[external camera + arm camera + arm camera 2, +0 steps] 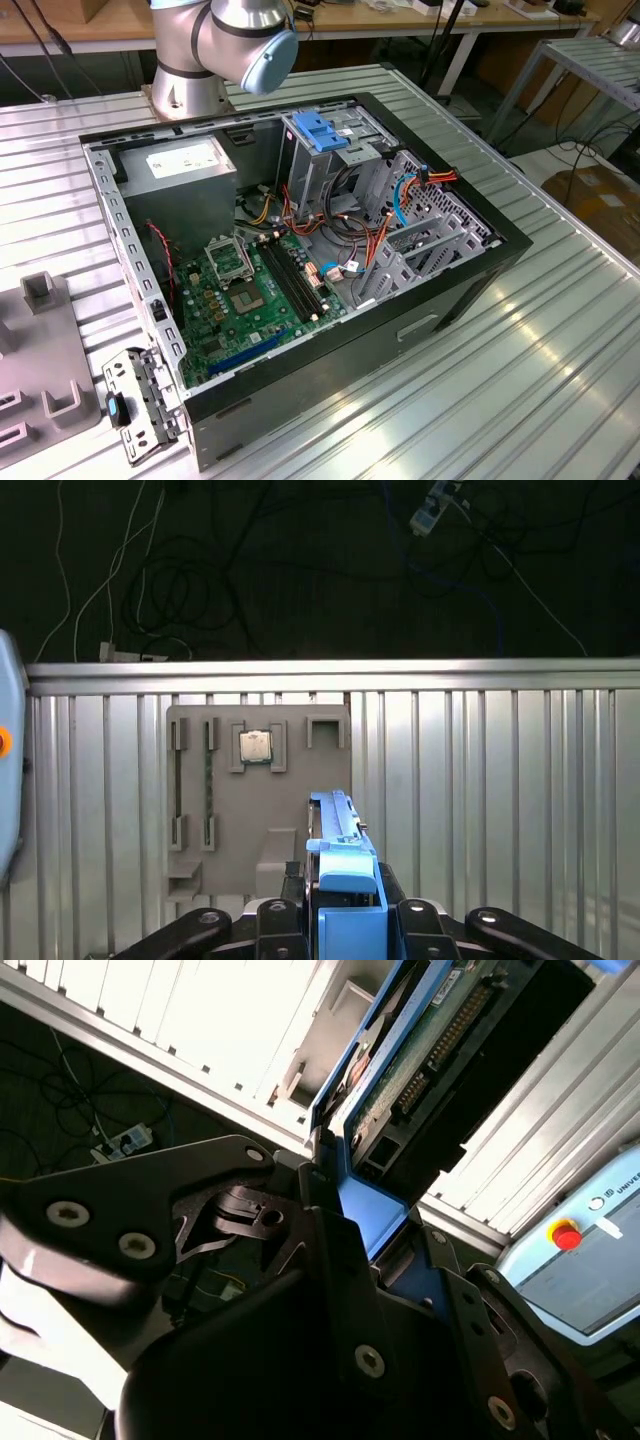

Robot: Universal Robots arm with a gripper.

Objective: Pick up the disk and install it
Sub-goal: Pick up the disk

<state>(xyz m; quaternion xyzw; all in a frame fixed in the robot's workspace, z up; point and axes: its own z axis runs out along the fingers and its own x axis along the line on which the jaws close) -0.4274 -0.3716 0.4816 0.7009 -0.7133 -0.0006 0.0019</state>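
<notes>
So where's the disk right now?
The disk is clamped edge-on in the gripper. In the first wrist view it is held above the edge of the grey parts tray on the ribbed metal table.

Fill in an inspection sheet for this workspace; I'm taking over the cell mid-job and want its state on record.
Surface: ribbed metal table carrying an open PC case and a grey tray.
Job's things: disk held edge-on, outside the case, seen over the tray's edge in the first wrist view.
Clutter: chip seated in the tray; bracket beside the case's corner.
Grippers: gripper shut on the disk's blue rails.
Cables: red, orange and blue wires inside the case; loose cords on the dark floor.
Surroundings: benches behind the table; control box with a red button.
</notes>
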